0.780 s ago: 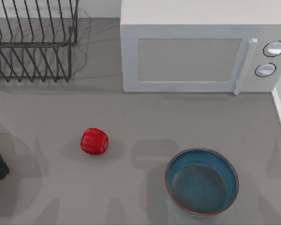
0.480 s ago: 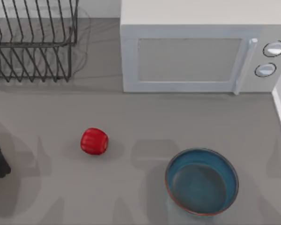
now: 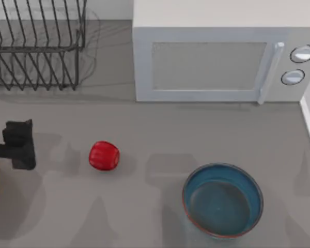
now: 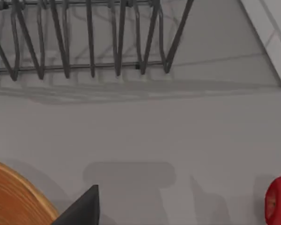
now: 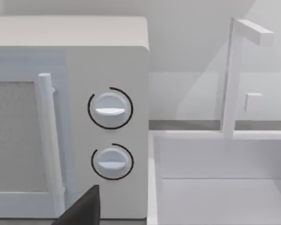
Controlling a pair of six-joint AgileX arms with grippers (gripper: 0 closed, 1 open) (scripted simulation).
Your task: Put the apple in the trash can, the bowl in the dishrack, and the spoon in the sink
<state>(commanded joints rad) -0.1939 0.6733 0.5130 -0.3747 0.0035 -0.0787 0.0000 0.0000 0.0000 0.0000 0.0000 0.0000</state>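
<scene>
The red apple (image 3: 104, 155) lies on the grey counter left of centre, and its edge also appears in the left wrist view (image 4: 277, 199). My left gripper (image 3: 19, 144) hovers at the left edge of the table, a short way left of the apple and apart from it. The teal bowl (image 3: 222, 200) sits upright and empty at the front right. The dark wire dishrack (image 3: 36, 49) stands at the back left, with its bars (image 4: 91, 42) in the left wrist view. The white sink (image 5: 220, 183) lies right of the microwave. My right gripper (image 5: 82, 210) faces the microwave. The spoon is out of view.
A white microwave (image 3: 219, 57) fills the back centre and right, its two dials (image 5: 110, 110) close before the right wrist camera. A white faucet (image 5: 234, 75) rises behind the sink. The tan wooden round trash can sits by the left gripper at the table's left edge.
My left gripper has come in from the left edge, moving right and toward the back, closer to the apple. The apple and the bowl have not moved.
</scene>
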